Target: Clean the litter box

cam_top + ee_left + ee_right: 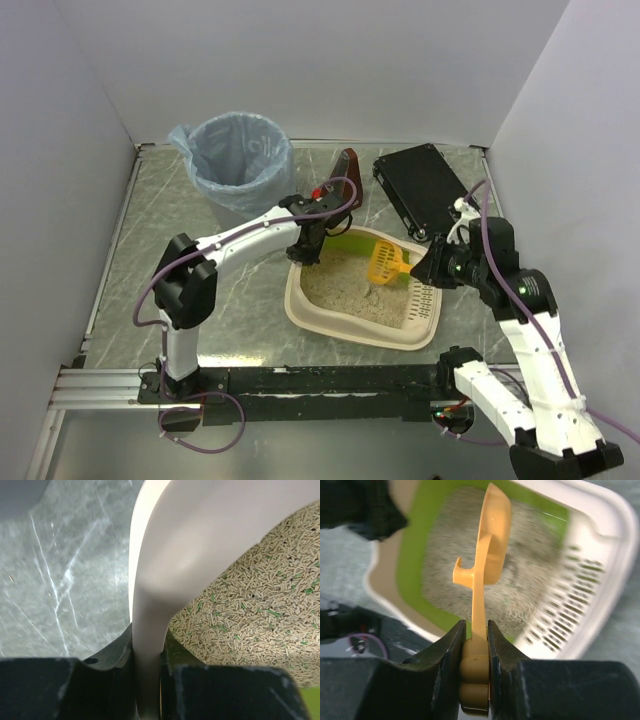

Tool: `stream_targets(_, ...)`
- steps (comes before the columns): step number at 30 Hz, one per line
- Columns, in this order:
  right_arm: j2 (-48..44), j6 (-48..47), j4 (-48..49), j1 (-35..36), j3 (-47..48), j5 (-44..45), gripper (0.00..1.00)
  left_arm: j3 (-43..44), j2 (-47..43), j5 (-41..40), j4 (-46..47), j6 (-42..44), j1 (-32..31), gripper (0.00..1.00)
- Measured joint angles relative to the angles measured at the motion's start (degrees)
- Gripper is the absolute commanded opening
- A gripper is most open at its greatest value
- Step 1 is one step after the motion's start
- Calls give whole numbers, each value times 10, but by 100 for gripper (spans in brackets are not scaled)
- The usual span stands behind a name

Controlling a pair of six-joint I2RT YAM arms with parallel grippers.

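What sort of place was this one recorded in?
Probably a lab test cell, not a home: plain white panels enclose a marble-patterned table, robot arms are bolted to a rail, and the litter box looks staged.

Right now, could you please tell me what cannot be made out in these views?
- Anything in the scoop: edge-on and blurred in the right wrist view, too small from above.
- What lies beneath the left gripper: covered by its arm from above, by the litter box rim in the left wrist view.
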Motion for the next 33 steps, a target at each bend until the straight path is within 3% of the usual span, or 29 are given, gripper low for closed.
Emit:
stream_targets(9, 49, -15, -74, 14, 40, 97, 0, -25, -21, 1, 5, -22, -1, 1)
stream_targets(16, 162, 6, -98, 151, 114, 220, 0, -68, -50, 1, 56, -2, -2, 1)
stream_targets(19, 193, 12, -98, 165, 119, 245, 0, -96, -75, -7, 86, 9, -5, 1)
stream_targets(24, 172, 8, -103, 170, 119, 253, 0, -130, -102, -41, 133, 39, -9, 1)
stream_targets(33, 148, -25, -129, 177, 150, 260, 0, -102, -81, -82, 141, 54, -9, 1)
